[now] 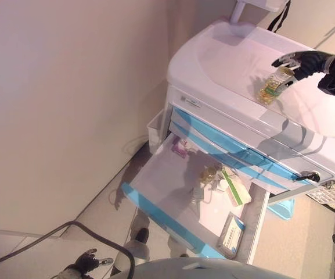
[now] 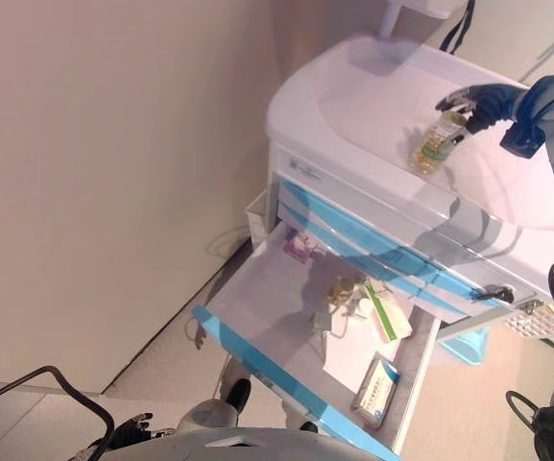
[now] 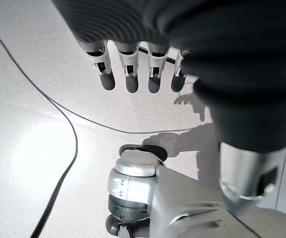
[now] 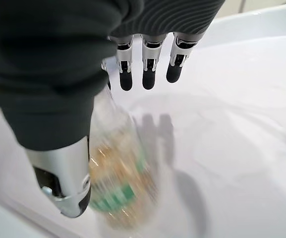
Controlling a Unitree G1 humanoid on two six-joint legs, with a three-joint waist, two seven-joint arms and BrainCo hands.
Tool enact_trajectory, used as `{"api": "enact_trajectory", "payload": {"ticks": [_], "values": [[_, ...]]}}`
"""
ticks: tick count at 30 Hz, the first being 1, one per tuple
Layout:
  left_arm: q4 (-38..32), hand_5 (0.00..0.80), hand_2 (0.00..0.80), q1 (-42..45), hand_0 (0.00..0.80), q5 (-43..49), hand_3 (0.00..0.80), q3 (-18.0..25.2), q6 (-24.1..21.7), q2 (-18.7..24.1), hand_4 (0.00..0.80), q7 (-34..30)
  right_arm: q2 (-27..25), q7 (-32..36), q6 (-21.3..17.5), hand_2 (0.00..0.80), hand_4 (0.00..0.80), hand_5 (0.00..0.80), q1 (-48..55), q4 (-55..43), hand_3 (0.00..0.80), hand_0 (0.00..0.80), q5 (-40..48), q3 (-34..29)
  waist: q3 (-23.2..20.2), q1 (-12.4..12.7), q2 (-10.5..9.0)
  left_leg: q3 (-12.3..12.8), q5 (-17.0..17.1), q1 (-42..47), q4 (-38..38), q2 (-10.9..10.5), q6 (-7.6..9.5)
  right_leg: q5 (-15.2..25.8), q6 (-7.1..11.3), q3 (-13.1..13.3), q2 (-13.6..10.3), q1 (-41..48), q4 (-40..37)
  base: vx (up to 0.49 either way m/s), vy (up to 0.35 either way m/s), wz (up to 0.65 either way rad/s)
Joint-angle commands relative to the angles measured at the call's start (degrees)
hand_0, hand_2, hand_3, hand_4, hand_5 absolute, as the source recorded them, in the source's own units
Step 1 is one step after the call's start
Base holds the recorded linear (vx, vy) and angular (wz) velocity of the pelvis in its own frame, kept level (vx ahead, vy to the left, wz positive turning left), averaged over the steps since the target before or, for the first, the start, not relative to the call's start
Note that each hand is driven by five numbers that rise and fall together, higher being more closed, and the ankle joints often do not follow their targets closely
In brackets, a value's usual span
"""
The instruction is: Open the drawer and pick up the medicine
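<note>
A small clear medicine bottle (image 1: 273,84) with yellowish contents and a green label stands tilted on the white cart top (image 1: 225,58). My right hand (image 1: 306,61) hovers just behind its cap, fingers (image 4: 147,69) straight and open. The thumb runs beside the bottle (image 4: 118,168) without curling round it. Below, the cart's blue-fronted drawer (image 1: 155,209) is pulled far out. In it lie a white-and-green box (image 1: 234,187), small bottles (image 1: 208,173), a purple packet (image 1: 182,146) and a blue-white box (image 1: 232,235). My left hand (image 1: 86,263) hangs low near the floor, fingers (image 3: 130,74) straight and open.
A wall runs close along the cart's left side. A small white bin (image 1: 154,131) hangs on the cart's side by the drawer. A white basket with holes in its sides juts out at the right, with a blue object (image 1: 280,209) beneath it.
</note>
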Motion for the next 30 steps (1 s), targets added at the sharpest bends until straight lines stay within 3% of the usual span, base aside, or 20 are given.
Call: {"api": "enact_trajectory", "payload": {"ticks": [1,7,13,18,24,27,30], "values": [[1.2,0.0,0.0,0.14,0.0,-0.66,0.0,-0.13,-1.35,2.37,0.0,-0.52,-6.13,-3.83,-1.81,0.0,0.0,0.0,-0.2,-3.5,0.0,0.0,5.74,-0.73,-1.75,-0.28,-0.78,2.96,-3.97,1.27,0.04,-0.83,0.66,0.72,2.3,2.23,-0.81,-1.15,4.32,-0.028,-0.005,-0.04],[1.22,0.0,0.0,-0.18,0.0,-0.34,0.0,0.32,-1.57,2.06,0.0,-0.52,-10.11,-4.31,-5.16,0.0,0.0,0.0,6.91,-3.97,0.0,0.0,6.55,-6.38,-2.43,-2.44,-0.51,4.95,-4.48,1.57,0.04,-0.48,0.75,1.19,2.48,3.93,-0.63,-1.56,3.99,-0.025,-0.017,-0.14],[1.38,0.0,0.0,-0.74,0.0,0.05,0.0,-0.41,-1.3,2.18,0.0,-0.72,-12.47,-6.02,-5.45,0.0,0.0,0.0,8.77,-1.15,0.0,0.0,7.71,-7.91,-2.92,-3.65,-0.27,6.49,-4.83,1.85,0.04,-0.22,0.82,1.51,2.58,5.09,-0.48,-1.94,3.85,-0.026,-0.022,-0.14],[2.09,0.0,0.0,-1.45,0.0,0.41,0.0,-1.55,-0.48,1.91,0.0,-1.43,-14.01,-17.29,-2.06,0.0,0.0,0.0,9.26,5.31,0.0,0.0,5.3,-12.97,-3.36,-5.16,0.75,8.19,-5.47,2.4,0.04,-0.05,0.98,1.77,2.86,6.64,-0.42,-2.28,3.76,-0.031,-0.01,-0.13],[2.82,0.0,0.0,-1.34,0.0,0.74,0.0,-4.04,-0.88,1.2,0.0,-1.59,-13.9,-31.91,-2.35,0.0,0.0,0.0,11.39,7.01,0.0,0.0,12.11,-20.92,-3.33,-6.36,2.1,9.37,-6.26,3.24,0.04,0.1,1.31,1.84,3.1,8.25,-0.41,-2.56,3.83,-0.017,-0.01,-0.21],[2.71,0.0,0.0,-1.97,0.0,0.86,0.0,-5.22,-0.69,0.8,0.0,-2.13,-11.45,-39.88,-3.25,0.0,0.0,0.0,19.65,5.64,0.0,0.0,16.64,-31.75,-3.26,-7.88,3.15,10.39,-6.87,3.63,0.04,0.24,1.55,2.01,3.4,9.61,-0.43,-3.03,3.9,-0.018,-0.014,-0.21],[2.51,0.0,0.0,-2.94,0.0,0.71,0.0,-5.77,-0.06,0.51,0.0,-2.23,-7.84,-42.39,-4.3,0.0,0.0,0.0,28.34,4.33,0.0,0.0,17.97,-39.75,-3.07,-9.14,3.68,11.35,-7.24,3.8,0.09,0.42,1.73,2.16,3.51,10.86,-0.38,-3.46,3.92,-0.028,-0.018,-0.25]]}}
